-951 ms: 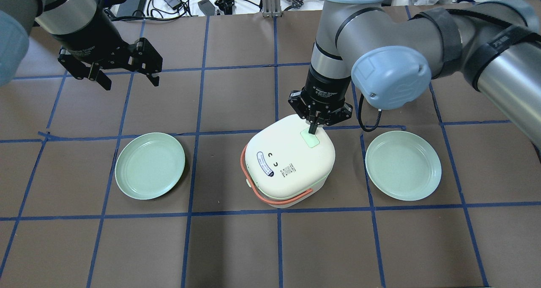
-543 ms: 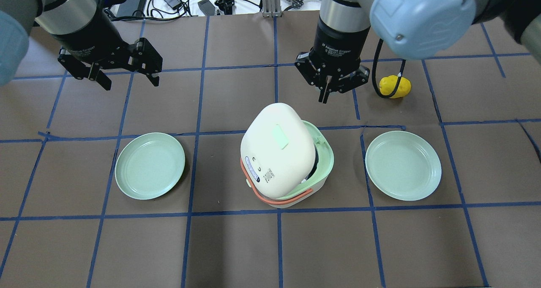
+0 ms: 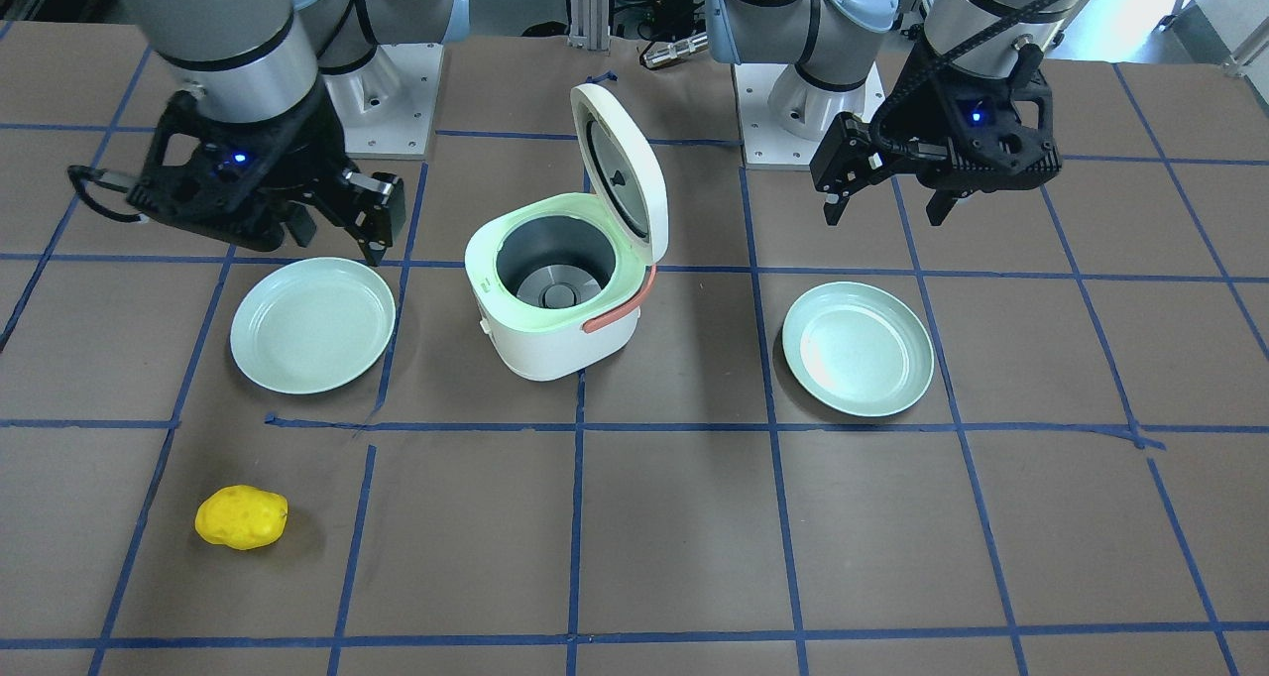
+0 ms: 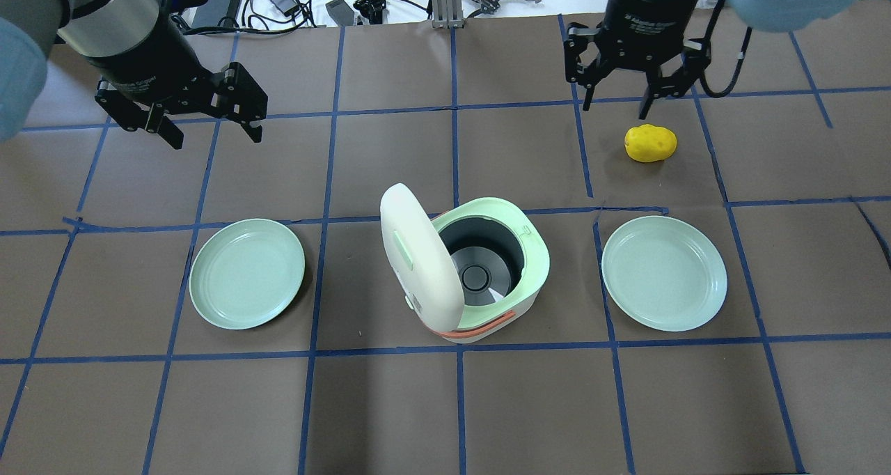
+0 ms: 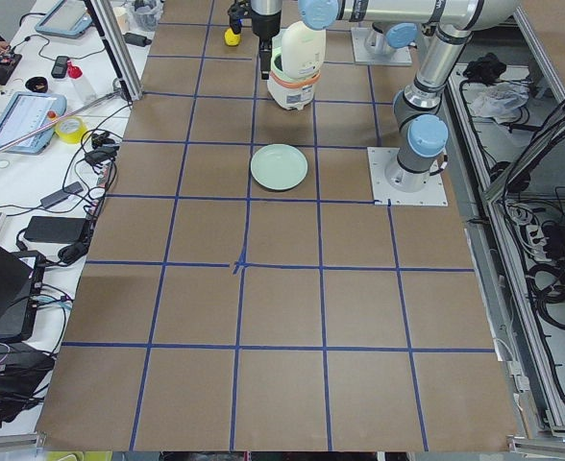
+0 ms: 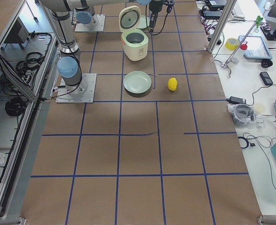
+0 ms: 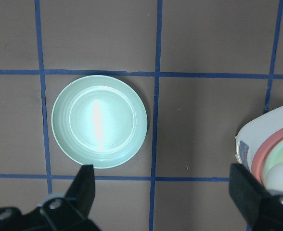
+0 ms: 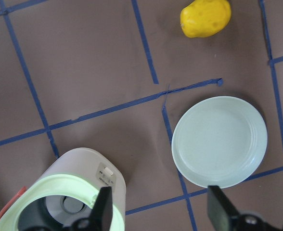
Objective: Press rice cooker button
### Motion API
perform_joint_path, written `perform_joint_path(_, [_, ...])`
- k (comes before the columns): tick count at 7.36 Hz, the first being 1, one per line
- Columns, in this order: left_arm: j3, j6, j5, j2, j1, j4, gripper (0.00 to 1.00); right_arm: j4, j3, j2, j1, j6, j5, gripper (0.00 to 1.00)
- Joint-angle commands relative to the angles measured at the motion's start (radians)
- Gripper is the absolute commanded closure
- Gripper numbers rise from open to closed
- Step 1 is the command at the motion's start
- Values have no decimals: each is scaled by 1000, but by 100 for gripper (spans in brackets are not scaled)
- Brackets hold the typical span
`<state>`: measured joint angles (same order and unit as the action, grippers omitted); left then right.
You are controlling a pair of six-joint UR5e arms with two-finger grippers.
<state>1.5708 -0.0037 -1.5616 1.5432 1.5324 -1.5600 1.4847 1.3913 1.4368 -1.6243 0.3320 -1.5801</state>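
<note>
The white rice cooker [image 4: 536, 246] stands at the table's middle with its lid [image 4: 418, 259] swung up and open. The empty grey pot inside shows. The green lid button [image 4: 405, 247] faces left on the raised lid. The cooker also shows in the front view [image 3: 545, 351], lid [image 3: 620, 166] upright. My right gripper [image 4: 616, 104] is open and empty, high above the far right of the table, well away from the cooker. My left gripper [image 4: 216, 138] is open and empty over the far left.
A green plate [image 4: 247, 273] lies left of the cooker and another [image 4: 664, 273] lies right of it. A yellow potato-like object [image 4: 650, 143] lies just below my right gripper. Cables and adapters lie past the far table edge.
My right gripper has lifted off the lid button, pulled back to the far right and opened. The cooker's lid has sprung from closed to fully upright. The left arm has not moved.
</note>
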Motion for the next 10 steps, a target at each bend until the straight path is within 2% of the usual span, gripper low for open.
perform_joint_path(1, [0,1,0,0,0,0,0,5,0,1,84,-76,-11,0])
perform_joint_path(10, [0,1,0,0,0,0,0,5,6,30,81,-76,5,0])
